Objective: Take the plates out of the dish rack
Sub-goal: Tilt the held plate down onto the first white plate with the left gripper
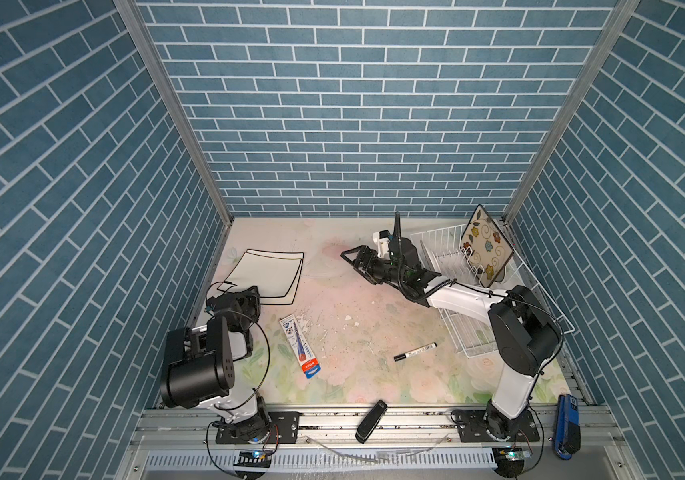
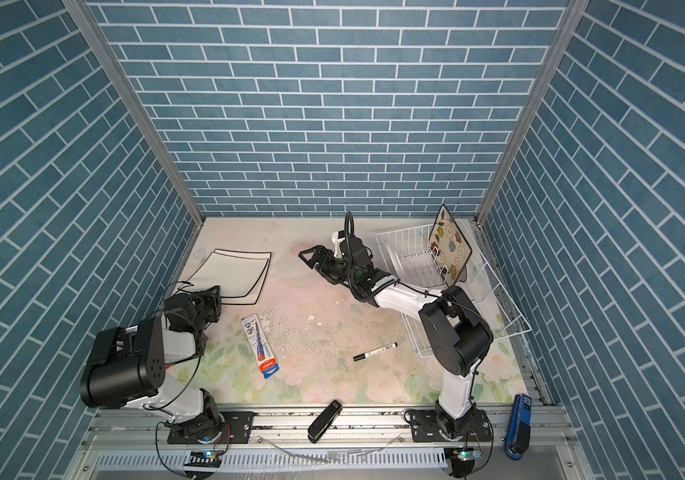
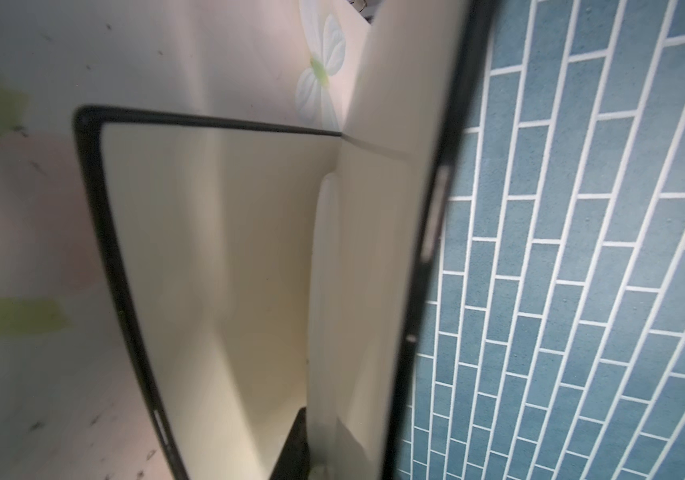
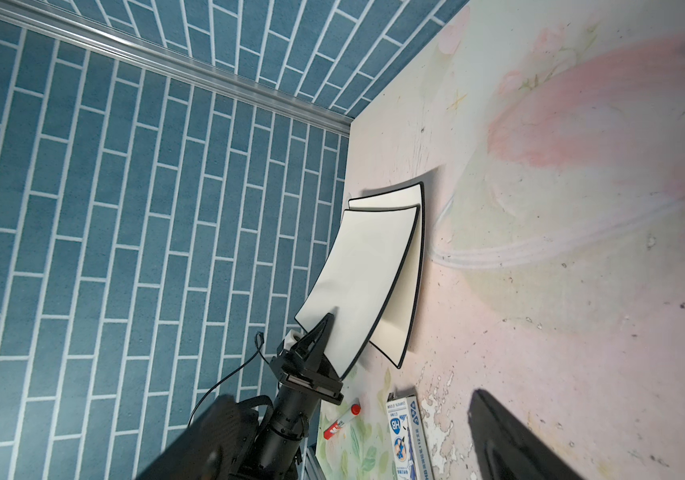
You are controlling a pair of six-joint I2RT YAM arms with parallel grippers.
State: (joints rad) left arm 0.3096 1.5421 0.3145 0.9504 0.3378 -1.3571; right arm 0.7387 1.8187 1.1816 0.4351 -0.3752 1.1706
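A white square plate with a thin black rim (image 4: 361, 270) sits tilted at the back left of the desk. Its near corner is raised and its far edge lies on a second white square plate with a black rim (image 3: 207, 257). This second plate lies flat on the floral-printed desk (image 1: 374, 324) and shows past the tilted plate on the side towards the middle. The left tool (image 4: 328, 318) is clamped on the raised corner, with one triangular finger on the plate's upper face. The other finger is hidden beneath.

At the back right stands the white wire dish rack (image 1: 467, 338), close to the blue brick-patterned wall. A cream square plate with coloured flowers and black swirls (image 1: 486, 249) stands on edge at the rack's far end, leaning against the prongs.

The right arm reaches across the rack's near side. The right tool (image 1: 349, 257) hovers over bare desk between the rack and the white plates, its jaws apart and nothing in them.

A black marker pen (image 1: 415, 351) lies in front of the rack. A blue, white and red pencil box (image 1: 301, 347) lies near the left arm.
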